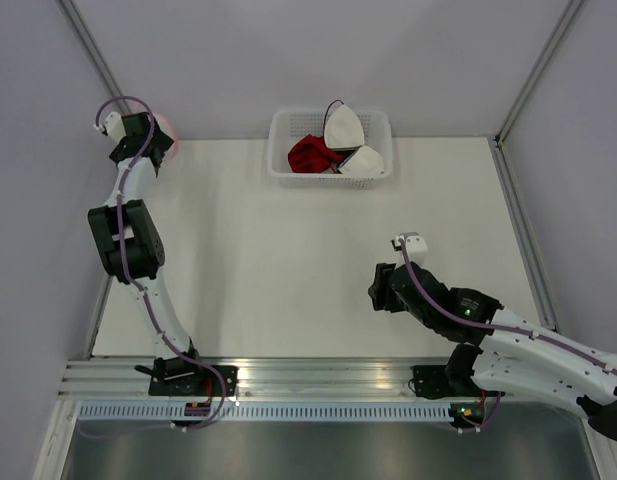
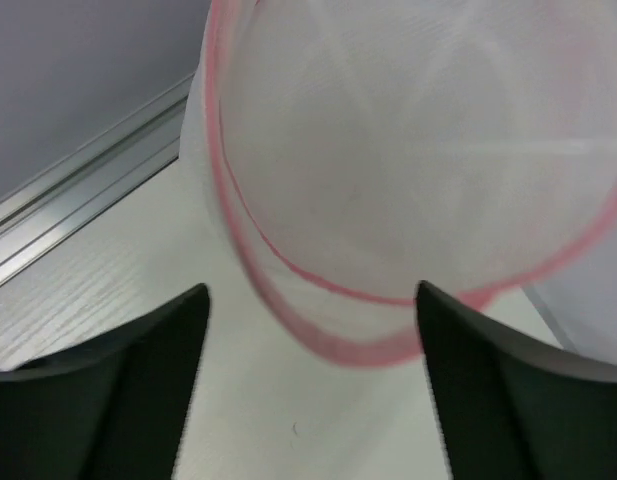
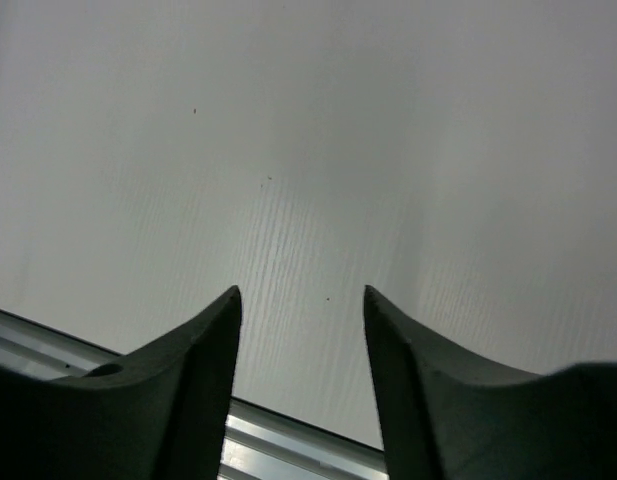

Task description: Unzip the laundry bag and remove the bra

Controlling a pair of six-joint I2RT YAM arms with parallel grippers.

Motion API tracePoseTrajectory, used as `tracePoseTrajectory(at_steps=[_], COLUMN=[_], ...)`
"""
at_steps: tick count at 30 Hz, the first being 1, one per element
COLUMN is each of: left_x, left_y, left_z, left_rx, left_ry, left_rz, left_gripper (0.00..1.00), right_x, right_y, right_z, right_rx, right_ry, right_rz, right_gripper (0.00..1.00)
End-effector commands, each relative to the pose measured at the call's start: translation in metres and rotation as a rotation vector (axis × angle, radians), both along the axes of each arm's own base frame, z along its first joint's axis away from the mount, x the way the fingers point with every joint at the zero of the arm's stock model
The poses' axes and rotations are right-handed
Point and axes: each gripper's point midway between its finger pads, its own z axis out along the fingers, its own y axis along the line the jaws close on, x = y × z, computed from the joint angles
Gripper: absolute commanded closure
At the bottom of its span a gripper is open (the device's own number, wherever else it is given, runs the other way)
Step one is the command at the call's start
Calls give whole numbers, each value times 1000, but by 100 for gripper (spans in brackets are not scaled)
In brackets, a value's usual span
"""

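While left gripper (image 2: 313,290) gapes, arm (image 1: 138,255) stretched far

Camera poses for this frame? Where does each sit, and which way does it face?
Top external: above and behind the bases, looking down on table and basket; both arms show.
Left wrist: on the left arm, looking past the left tool at the laundry bag.
Right wrist: on the right arm, looking past the right tool at table and a metal rail.
Shared: top and left wrist both see the laundry bag.

Soft, even light, faint shadows. Overhead view is sharp; the laundry bag (image 2: 418,150) is blurred close to the left wrist lens.
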Motion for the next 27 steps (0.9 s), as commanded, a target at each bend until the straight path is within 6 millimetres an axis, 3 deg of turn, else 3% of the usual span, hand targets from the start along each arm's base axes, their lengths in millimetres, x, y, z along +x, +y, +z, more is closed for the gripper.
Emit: tracePoseTrajectory(at_steps=[1, 4, 5, 7, 8, 10, 11, 13, 15, 16, 18, 19, 21, 22, 23, 25, 26, 27], left_x=[-13, -33, -44, -54, -66, -74, -83, -91, -105, -113, -130, -146, -164, -178, -191, -224, -239, -254], left_y=[-4, -16, -22, -46, -57, -81, -103, -130, -167, -197, -225, -247, -273, -296, -307, -340, -349, -362], left_z=[10, 10, -2, 4, -12, -5, -18, -8, -12, 2, -2, 7, 18, 19, 37, 36, 52, 55], left_rx=[-6, -56, -85, -160, -187, -213, -223, -208, -208, -194, -194, -179, -200, -198, -190, -184, -186, -203], left_ry=[13, 12, 40, 15, 52, 35, 73, 58, 81, 58, 68, 55, 28, 34, -5, -1, -43, -56], left_rz=[19, 19, 12, -38, -53, -123, -165, -263, -362, -452, -538, -598, -682, -754, -798, -930, -979, -1044], left_gripper=[1, 0, 0, 0, 0, 0, 0, 0, 0, 0, 0, 0, 0, 0, 0, 0, 0, 0], right_x=[12, 16, 17, 20, 21, 24, 26, 29, 32, 32, 35, 36, 38, 39, 39, 40, 41, 41], right_y=[12, 10, 10, 9, 9, 10, 11, 12, 12, 12, 14, 15, 18, 19, 21, 23, 24, 27], right_z=[20, 22, 23, 26, 27, 34, 36, 43, 47, 50, 56, 58, 62, 63, 65, 69, 72, 74], right_rx=[64, 64, 64, 71, 72, 86, 91, 100, 101, 102, 120, 125, 146, 148, 149, 148, 150, 158], right_ry=[-54, -64, -68, -86, -88, -110, -116, -131, -149, -158, -176, -184, -197, -202, -207, -210, -220, -223], right_rz=[-18, -45, -52, -67, -72, -80, -82, -90, -100, -93, -100, -100, -94, -92, -86, -78, -73, -60], right_gripper=[38, 17, 11, 2, 2, 2, 2, 2, 2, 2, 2, 2, 2, 2, 2, 2, 2, 2])
